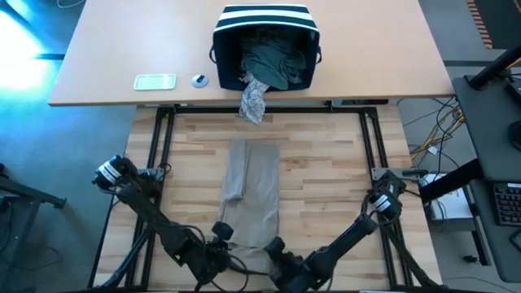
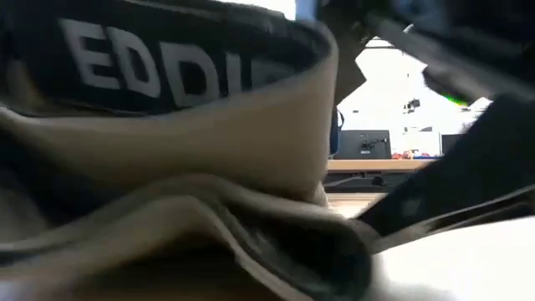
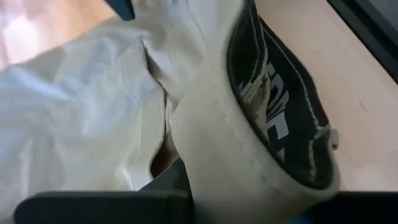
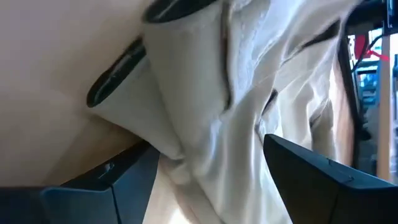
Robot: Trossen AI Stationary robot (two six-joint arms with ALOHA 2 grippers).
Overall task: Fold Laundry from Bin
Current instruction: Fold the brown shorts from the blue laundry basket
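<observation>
Tan trousers (image 2: 209, 167) fill the low view, their waistband, with its dark printed inner band, bunched up right against the lens. From above, the same trousers (image 1: 252, 191) are seen laid lengthwise down the middle of the wooden bench (image 1: 326, 187), legs toward the bin (image 1: 264, 45), waistband at the near edge between the two arms. The bin is tipped on its side on the far table, with a dark green garment (image 1: 273, 61) inside and a grey-white patterned one (image 1: 254, 99) spilling from its mouth.

The left end effector (image 1: 218, 244) is set narrow at the waistband; its wrist view suggests cloth is pinched at the band, though this cannot be confirmed. The right end effector (image 4: 208, 171) stands wide, its fingers straddling the tan fabric without closing on it.

For a clean fold, the right fingers are best closed on the waistband corner matching the left, both layers being taken together. Both corners should then be lifted evenly and carried toward the cuffs, so the edges are kept parallel and no slack is dragged.
</observation>
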